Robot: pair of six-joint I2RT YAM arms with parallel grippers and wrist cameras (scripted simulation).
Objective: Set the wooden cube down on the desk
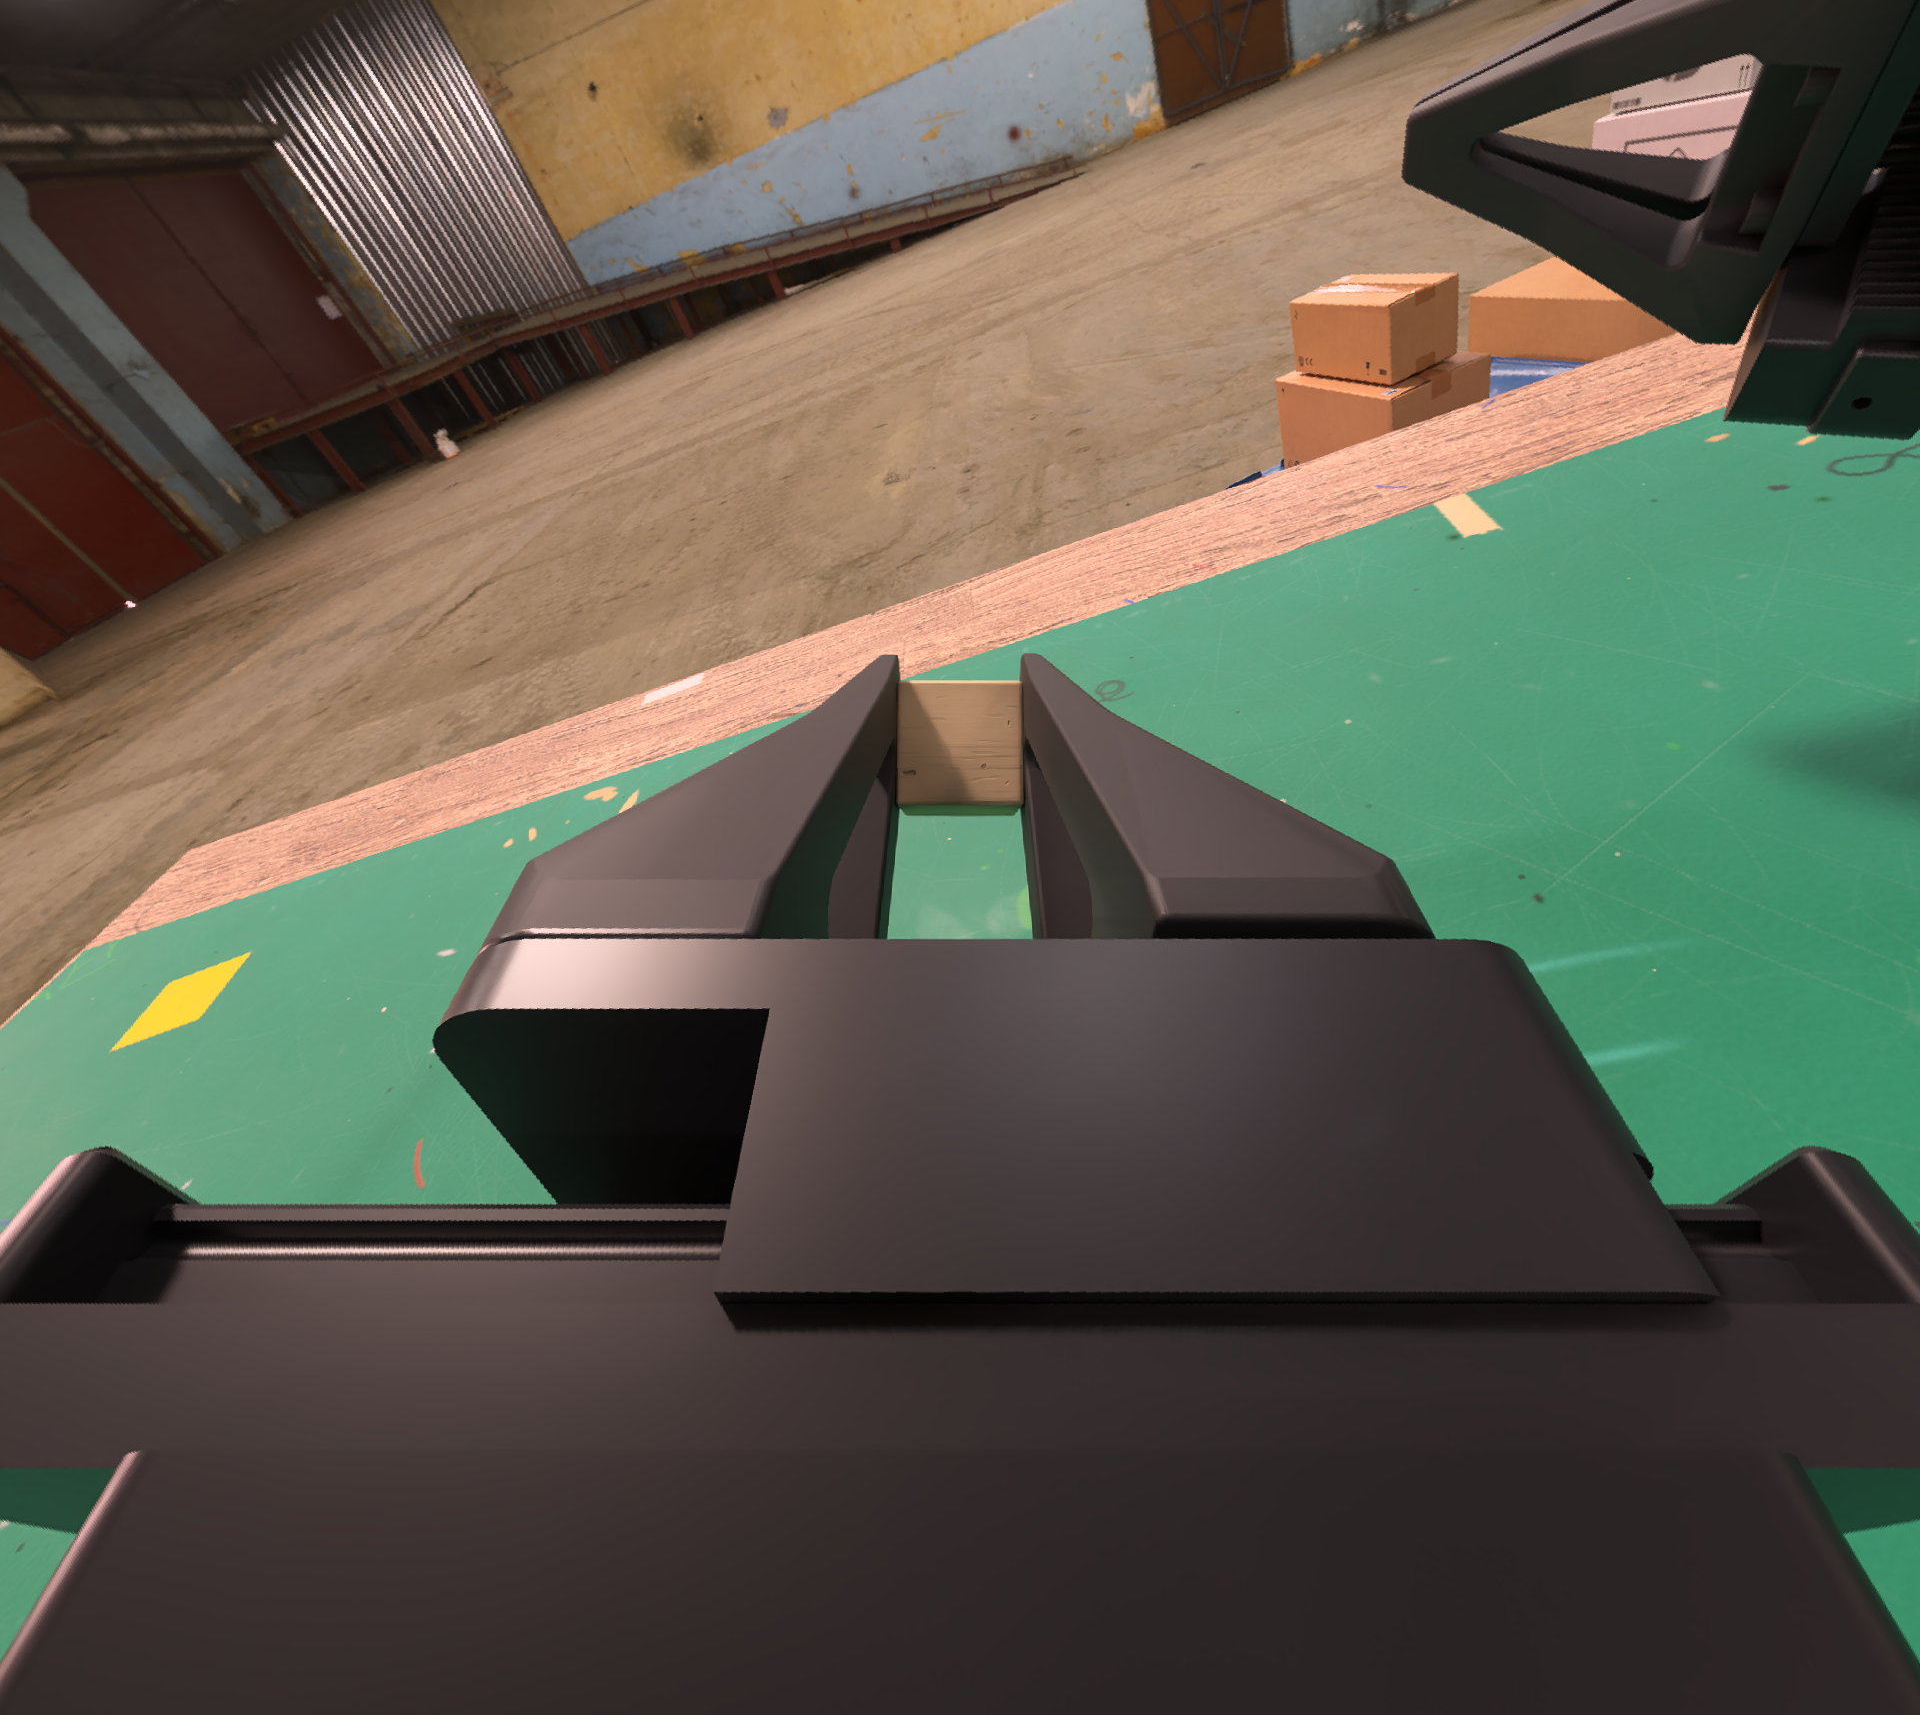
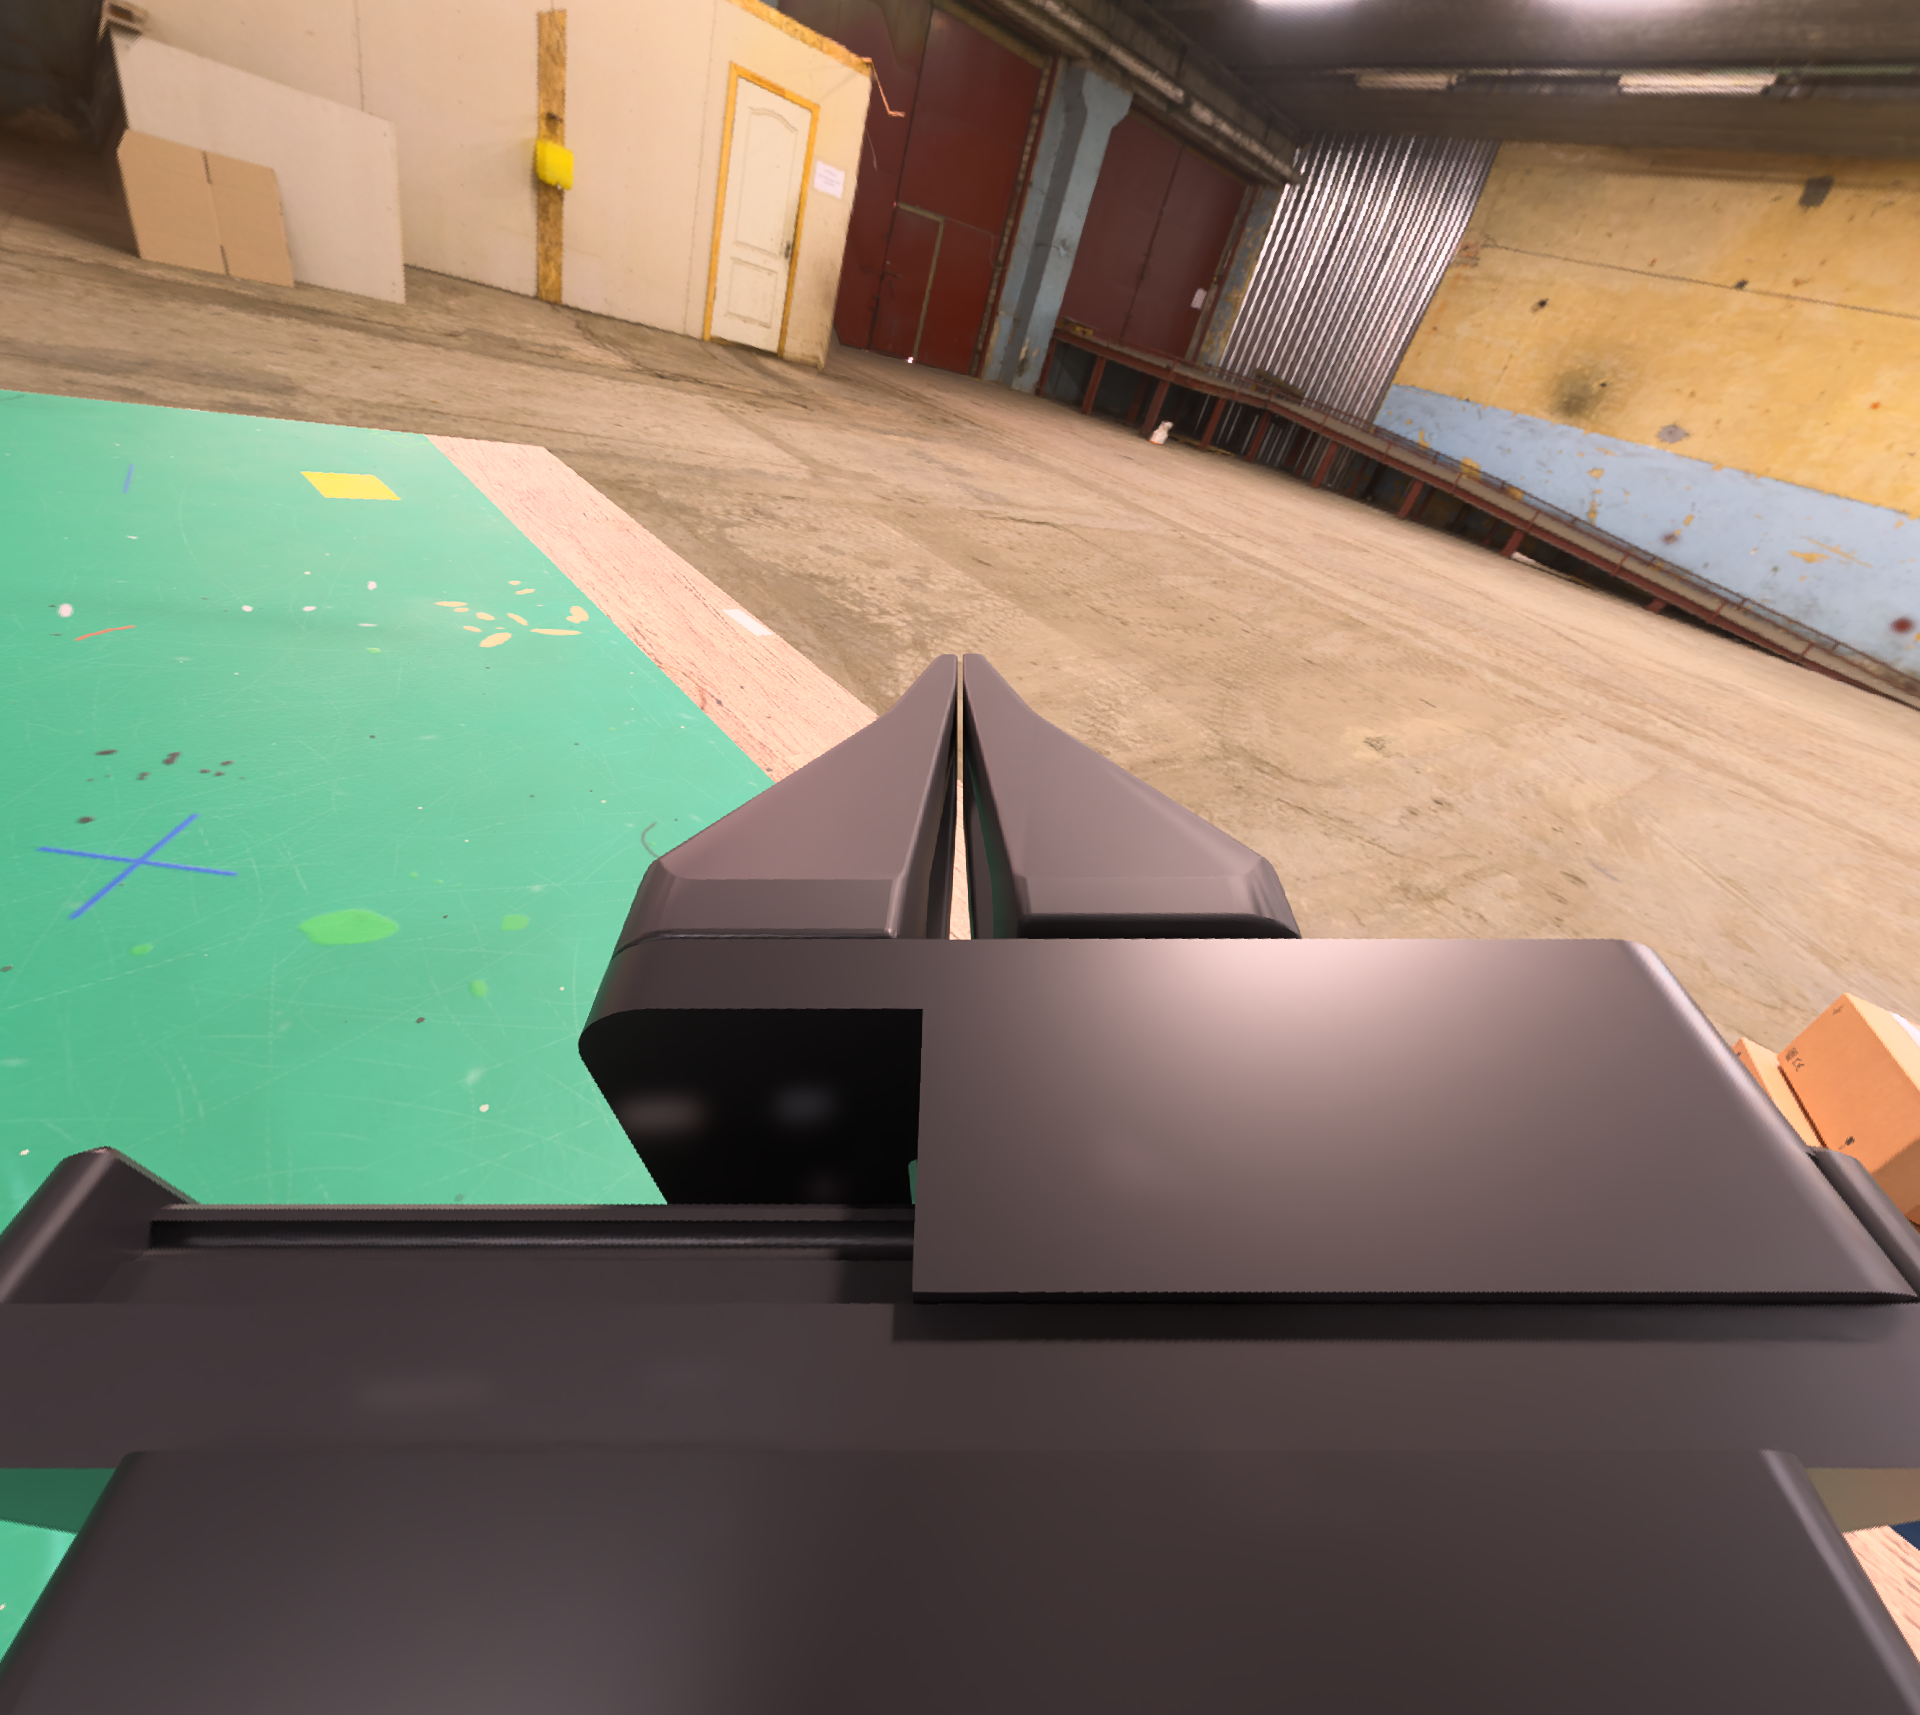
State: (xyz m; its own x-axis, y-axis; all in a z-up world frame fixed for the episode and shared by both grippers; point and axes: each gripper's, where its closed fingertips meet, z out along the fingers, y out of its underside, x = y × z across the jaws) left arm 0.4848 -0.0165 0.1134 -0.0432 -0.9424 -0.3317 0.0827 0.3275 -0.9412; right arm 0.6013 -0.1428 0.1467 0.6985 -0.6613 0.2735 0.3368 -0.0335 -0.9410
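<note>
A pale wooden cube [image 1: 959, 743] sits clamped between the tips of my left gripper [image 1: 959, 678], above the green mat [image 1: 1455, 782] near the desk's far wooden edge [image 1: 727, 709]. I cannot tell whether the cube touches the mat. My right gripper [image 2: 960, 663] is shut with nothing between its fingers, and points past the desk's edge [image 2: 665, 585] over the floor. The right gripper also shows in the left wrist view [image 1: 1621, 179], raised at the upper right.
The green mat [image 2: 312, 782] covers the desk, with a yellow square [image 1: 182, 1000] and paint marks on it. Cardboard boxes [image 1: 1371, 361] stand on the floor beyond the desk's far edge. A warehouse floor lies past the desk.
</note>
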